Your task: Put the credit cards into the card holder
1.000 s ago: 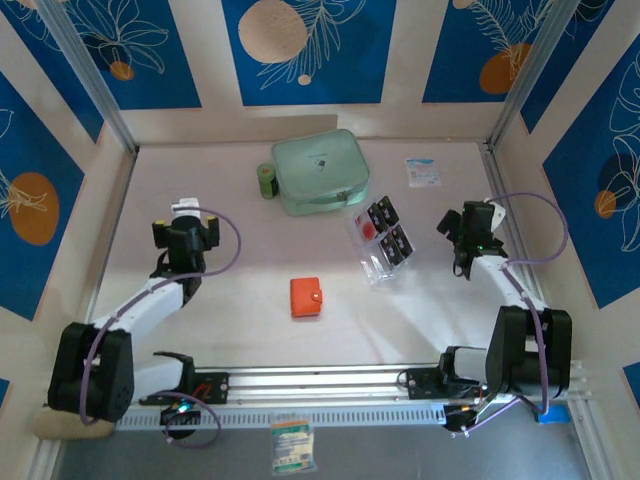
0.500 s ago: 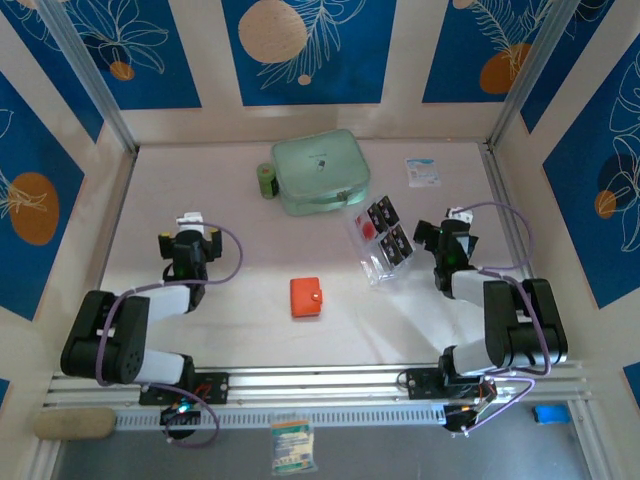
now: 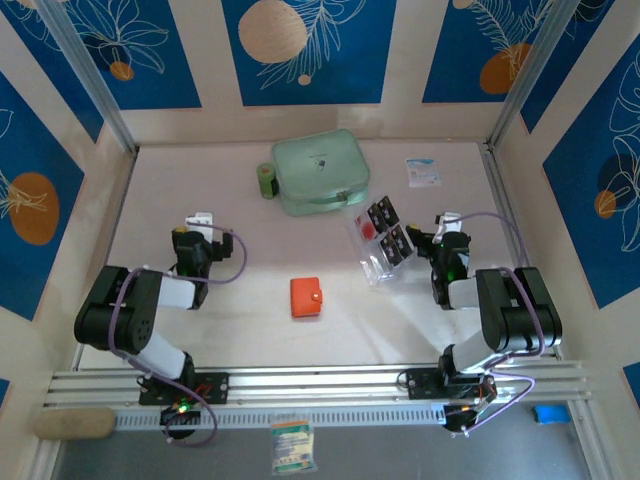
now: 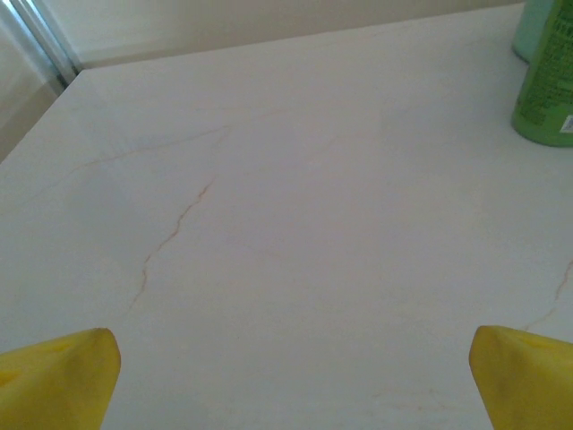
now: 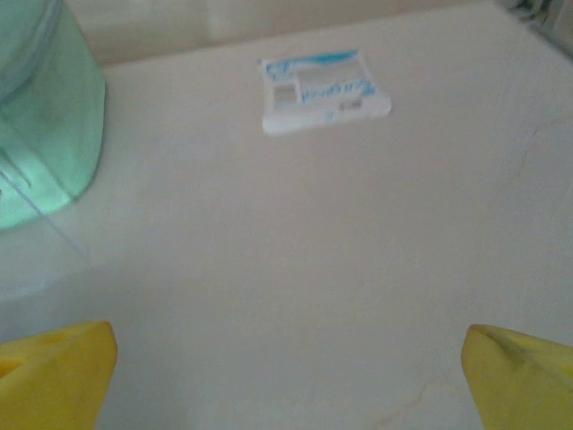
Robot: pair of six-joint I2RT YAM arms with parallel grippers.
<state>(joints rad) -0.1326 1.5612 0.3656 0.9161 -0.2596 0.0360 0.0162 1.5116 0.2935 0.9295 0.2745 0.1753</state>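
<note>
Left gripper (image 3: 202, 224): jaws spread wide, nothing held, low over bare table (image 3: 250, 320). Right gripper (image 3: 446, 226): jaws spread wide, nothing held, just right of the clear rack (image 3: 372, 265). Cards (image 3: 380, 216) stand in the rack. Wallet (image 3: 306, 296) lies shut mid-table, between the arms, apart from both.

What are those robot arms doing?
Nothing is being held right now. The left gripper and right gripper are both open and empty, low over the table. The black cards sit in the clear rack beside the right gripper. The orange wallet lies shut in the middle, untouched.
</note>
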